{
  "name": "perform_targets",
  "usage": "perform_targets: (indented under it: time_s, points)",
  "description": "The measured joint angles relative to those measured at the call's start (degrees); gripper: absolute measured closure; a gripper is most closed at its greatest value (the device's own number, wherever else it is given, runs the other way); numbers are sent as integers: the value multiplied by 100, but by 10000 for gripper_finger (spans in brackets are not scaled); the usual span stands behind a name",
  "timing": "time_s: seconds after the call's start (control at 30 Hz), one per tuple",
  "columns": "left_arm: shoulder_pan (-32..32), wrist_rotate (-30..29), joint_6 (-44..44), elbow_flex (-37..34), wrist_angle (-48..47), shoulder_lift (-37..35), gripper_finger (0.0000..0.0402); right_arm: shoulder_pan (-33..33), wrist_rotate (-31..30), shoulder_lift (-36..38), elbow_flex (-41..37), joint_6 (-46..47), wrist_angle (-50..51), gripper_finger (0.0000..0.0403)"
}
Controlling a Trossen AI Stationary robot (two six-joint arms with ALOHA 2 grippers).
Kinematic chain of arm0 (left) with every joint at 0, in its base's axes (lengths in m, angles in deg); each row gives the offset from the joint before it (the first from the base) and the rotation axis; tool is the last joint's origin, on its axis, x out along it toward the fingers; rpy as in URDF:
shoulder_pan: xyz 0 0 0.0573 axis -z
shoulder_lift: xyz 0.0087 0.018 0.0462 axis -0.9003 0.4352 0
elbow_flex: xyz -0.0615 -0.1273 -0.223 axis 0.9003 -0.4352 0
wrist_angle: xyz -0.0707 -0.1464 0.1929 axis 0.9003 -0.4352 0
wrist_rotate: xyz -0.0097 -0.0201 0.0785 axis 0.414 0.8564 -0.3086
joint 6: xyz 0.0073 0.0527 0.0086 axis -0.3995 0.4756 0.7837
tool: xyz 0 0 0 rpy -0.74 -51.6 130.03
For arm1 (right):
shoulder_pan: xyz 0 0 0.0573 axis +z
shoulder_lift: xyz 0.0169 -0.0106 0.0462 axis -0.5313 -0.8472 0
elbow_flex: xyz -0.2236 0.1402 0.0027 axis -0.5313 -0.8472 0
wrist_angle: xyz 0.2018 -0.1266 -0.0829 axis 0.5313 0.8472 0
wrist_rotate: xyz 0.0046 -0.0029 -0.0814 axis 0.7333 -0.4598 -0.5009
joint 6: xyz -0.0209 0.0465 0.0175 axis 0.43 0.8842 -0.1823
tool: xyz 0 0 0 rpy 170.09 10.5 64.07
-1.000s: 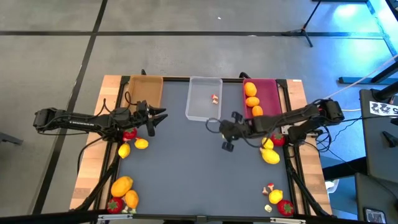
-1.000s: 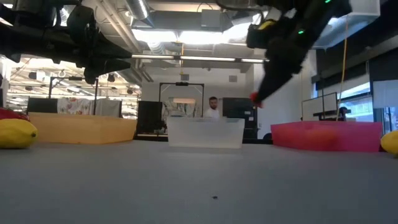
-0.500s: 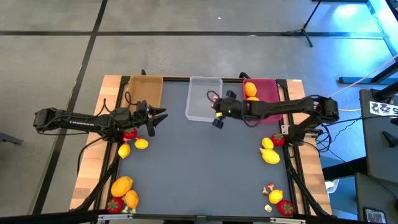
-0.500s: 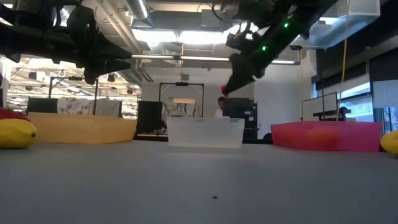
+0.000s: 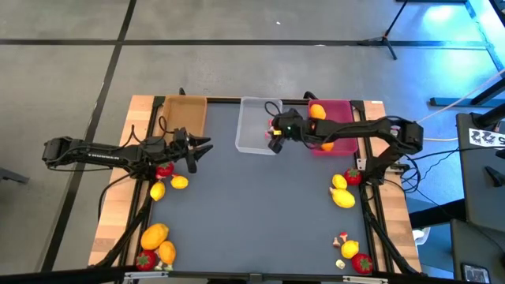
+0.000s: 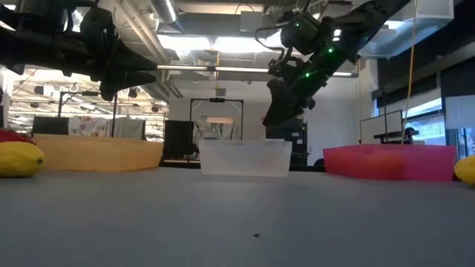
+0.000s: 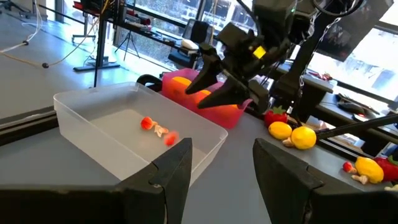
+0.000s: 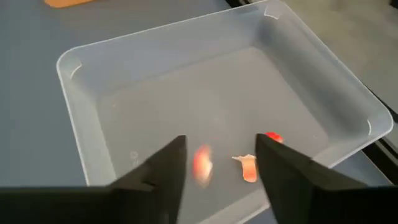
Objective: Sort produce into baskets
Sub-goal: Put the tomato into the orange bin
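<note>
My right gripper (image 5: pixel 274 139) hangs open above the right part of the clear basket (image 5: pixel 254 126), fingers slanting down. Between its fingers (image 8: pixel 163 171) the wrist view shows three small red-and-white mushroom pieces in the basket: one blurred (image 8: pixel 201 163), one beside it (image 8: pixel 249 168), one farther off (image 8: pixel 273 138). My left gripper (image 5: pixel 203 148) waits level and open with nothing between its fingers, near the tan basket (image 5: pixel 185 114). The pink basket (image 5: pixel 341 122) holds orange fruits (image 5: pixel 318 112).
Loose produce lies by the left arm, a strawberry (image 5: pixel 163 170) and lemons (image 5: pixel 180 182). More lies at the near left (image 5: pixel 155 235), at the right edge (image 5: pixel 343 197) and at the near right (image 5: pixel 362 263). The three baskets line the far edge.
My right gripper has swung from the table's middle toward the far edge and the clear basket, carrying a small red piece at its fingertips. It has opened over the basket and let the piece go; the piece shows blurred inside the basket.
</note>
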Motion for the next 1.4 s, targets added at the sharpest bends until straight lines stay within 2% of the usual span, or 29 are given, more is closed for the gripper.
perform_targets:
  time_s: [0.17,0.27,0.37,0.67,0.9,1.1,1.4]
  points:
    - [0,2,-130,0,-2,-2,235,343,765,486,0,-2,163,138]
    - [0,4,-87,0,-8,-1,235,809,996,754,2,75,325,124]
    - [-7,4,-10,0,-10,0,226,1372,982,848,4,94,373,121]
    - [-4,223,222,106,-57,0,137,2746,-161,685,0,232,518,121]
    - [8,1022,132,896,-322,0,123,3141,-877,416,0,331,503,120]
    - [124,1012,451,2169,-2165,146,123,3162,-1006,184,0,517,472,120]
    - [203,646,169,4000,-5360,1045,123,3162,-960,74,0,555,389,120]
